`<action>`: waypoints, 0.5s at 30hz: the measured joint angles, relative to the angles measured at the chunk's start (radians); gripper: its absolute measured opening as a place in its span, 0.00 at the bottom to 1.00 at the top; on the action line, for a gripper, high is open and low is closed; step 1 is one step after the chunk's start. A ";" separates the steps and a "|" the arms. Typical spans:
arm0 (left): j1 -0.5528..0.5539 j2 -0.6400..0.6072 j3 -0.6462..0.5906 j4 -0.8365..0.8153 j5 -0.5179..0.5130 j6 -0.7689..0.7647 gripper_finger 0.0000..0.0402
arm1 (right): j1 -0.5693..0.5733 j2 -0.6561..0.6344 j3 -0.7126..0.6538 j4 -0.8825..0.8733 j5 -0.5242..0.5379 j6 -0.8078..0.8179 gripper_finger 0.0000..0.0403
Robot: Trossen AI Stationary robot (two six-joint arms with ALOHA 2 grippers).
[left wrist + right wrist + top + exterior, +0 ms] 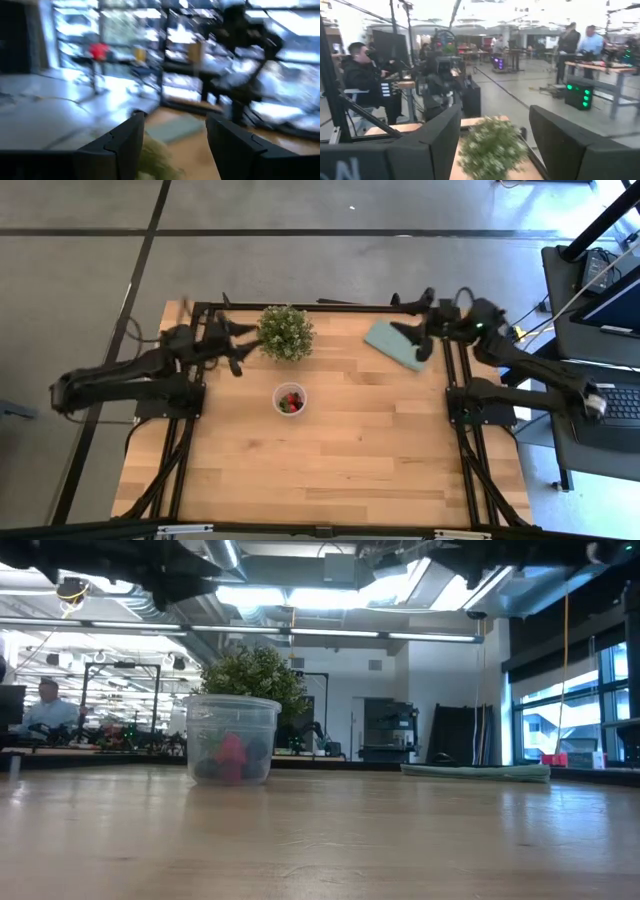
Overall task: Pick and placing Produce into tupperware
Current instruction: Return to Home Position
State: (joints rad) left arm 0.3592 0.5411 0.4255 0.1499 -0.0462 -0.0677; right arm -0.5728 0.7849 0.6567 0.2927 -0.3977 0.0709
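The left gripper [240,347] hangs raised at the table's [330,470] far left edge, just beside the potted plant [285,332], its fingers [125,145] spread partway with nothing between them. The right gripper [418,340] is raised over the teal cloth [392,343] at the far right, its fingers [437,137] slightly further apart and empty. Between the two arms and nearer the table's middle, the tupperware [290,398] stands upright in front of the plant, with the produce [290,403] inside it, red and dark berries lying on its bottom.
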 joint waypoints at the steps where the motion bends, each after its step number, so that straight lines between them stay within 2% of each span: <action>1: 0.027 -0.039 0.000 -0.013 -0.008 0.000 0.51 | -0.034 -0.030 0.000 -0.031 -0.028 0.003 0.59; 4: 0.094 -0.161 0.000 -0.087 -0.014 0.000 0.52 | -0.109 -0.146 -0.019 -0.157 -0.054 -0.001 0.59; 7: 0.133 -0.268 0.000 -0.236 -0.014 -0.002 0.52 | -0.148 -0.273 -0.059 -0.249 -0.050 -0.022 0.59; 11: 0.136 -0.351 0.000 -0.377 -0.013 -0.008 0.51 | -0.152 -0.402 -0.139 -0.253 -0.017 -0.020 0.59; 15: 0.136 -0.384 -0.007 -0.415 -0.014 0.010 0.50 | -0.152 -0.482 -0.237 -0.231 0.012 0.001 0.59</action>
State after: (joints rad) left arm 0.4953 0.1571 0.4183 -0.2649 -0.0605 -0.0577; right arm -0.7246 0.3024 0.4202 0.0618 -0.3859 0.0720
